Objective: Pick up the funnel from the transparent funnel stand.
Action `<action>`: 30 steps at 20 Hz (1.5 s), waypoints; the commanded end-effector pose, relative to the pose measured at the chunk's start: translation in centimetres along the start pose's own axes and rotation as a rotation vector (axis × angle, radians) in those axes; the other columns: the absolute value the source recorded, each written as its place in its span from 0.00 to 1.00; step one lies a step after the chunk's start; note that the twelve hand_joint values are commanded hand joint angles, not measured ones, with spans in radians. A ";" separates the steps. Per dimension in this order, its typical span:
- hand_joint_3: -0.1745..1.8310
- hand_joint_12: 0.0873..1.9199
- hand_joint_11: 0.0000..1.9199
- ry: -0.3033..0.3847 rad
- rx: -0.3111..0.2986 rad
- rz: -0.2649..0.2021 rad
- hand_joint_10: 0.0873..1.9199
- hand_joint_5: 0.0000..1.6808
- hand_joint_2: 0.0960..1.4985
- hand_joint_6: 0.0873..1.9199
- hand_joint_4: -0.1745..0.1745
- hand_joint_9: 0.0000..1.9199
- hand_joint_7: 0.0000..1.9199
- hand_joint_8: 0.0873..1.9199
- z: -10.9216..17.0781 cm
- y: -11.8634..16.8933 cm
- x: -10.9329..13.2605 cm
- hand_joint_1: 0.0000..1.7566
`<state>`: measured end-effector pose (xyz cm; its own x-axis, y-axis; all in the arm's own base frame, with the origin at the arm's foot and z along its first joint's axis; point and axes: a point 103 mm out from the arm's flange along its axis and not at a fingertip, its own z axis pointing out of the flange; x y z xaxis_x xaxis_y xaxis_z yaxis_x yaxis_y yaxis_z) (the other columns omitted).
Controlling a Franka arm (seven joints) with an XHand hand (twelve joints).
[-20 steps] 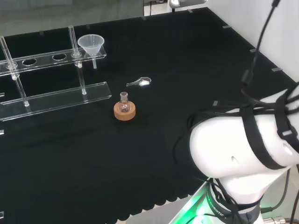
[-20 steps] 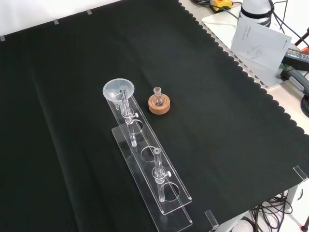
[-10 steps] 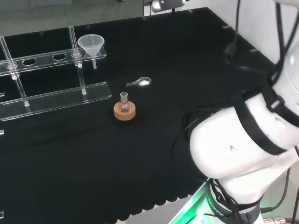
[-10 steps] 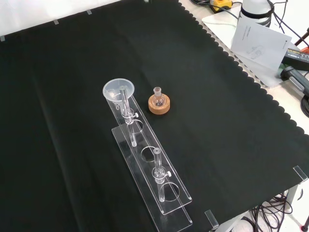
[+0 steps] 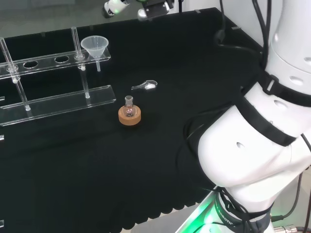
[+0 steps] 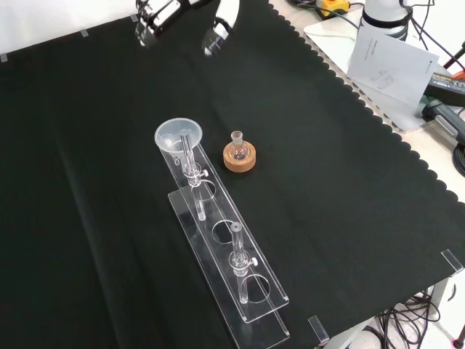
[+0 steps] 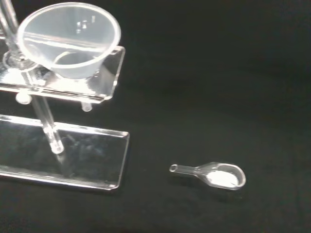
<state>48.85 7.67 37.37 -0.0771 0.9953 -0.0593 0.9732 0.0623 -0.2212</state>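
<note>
Clearly, we are dealing with a light, thin-walled clear plastic cone funnel [image 7: 68, 42] that sits mouth-up in the end hole of the transparent acrylic funnel stand [image 7: 104, 68], its stem hanging through the upper shelf, at the far end of the rack in the front view. We judge it smooth and easily tipped, so we would pinch it at the rim and lift straight up. Our robot hand [image 6: 218, 29] hovers beyond it with fingers spread, holding nothing.

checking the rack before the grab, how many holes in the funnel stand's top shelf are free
3 that I can see: the funnel fills the end hole of the funnel stand; free ones sit next along, mid-shelf and at the near end. The head view crops the stand.
</note>
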 end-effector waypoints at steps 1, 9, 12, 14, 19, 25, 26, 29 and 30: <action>0.20 0.76 0.05 0.007 0.033 -0.038 0.35 0.13 0.56 0.00 0.53 0.11 0.03 0.27 0.7 0.9 2.6 0.23; 0.19 0.78 0.08 -0.046 0.103 -0.060 0.37 0.11 0.51 0.00 0.55 0.10 0.01 0.30 2.3 3.0 5.9 0.27; 0.19 0.78 0.09 -0.079 0.139 -0.055 0.37 0.10 0.50 0.00 0.55 0.08 0.00 0.25 3.0 3.7 6.7 0.27; 0.19 0.78 0.09 -0.089 0.162 -0.051 0.38 0.09 0.49 0.00 0.55 0.06 0.00 0.22 3.4 4.2 7.0 0.28; 0.19 0.79 0.09 -0.144 0.222 -0.043 0.40 0.07 0.47 0.00 0.55 0.02 0.00 0.12 4.3 5.3 7.2 0.29; 0.19 0.79 0.09 -0.167 0.255 -0.042 0.42 0.03 0.46 0.00 0.56 0.00 0.00 0.06 5.1 6.2 7.3 0.30; 0.19 0.79 0.10 -0.168 0.258 -0.041 0.42 0.03 0.46 0.00 0.56 0.00 0.00 0.06 5.2 6.3 7.3 0.31; 0.19 0.79 0.10 -0.169 0.262 -0.039 0.42 0.03 0.46 0.00 0.56 0.00 0.00 0.05 5.5 6.7 7.2 0.31; 0.19 0.79 0.10 -0.168 0.266 -0.037 0.42 0.02 0.46 0.00 0.56 0.00 0.00 0.05 5.6 6.8 7.1 0.31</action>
<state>53.48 14.99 30.34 -0.1700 0.9673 -0.1882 0.8855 0.0662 -0.4599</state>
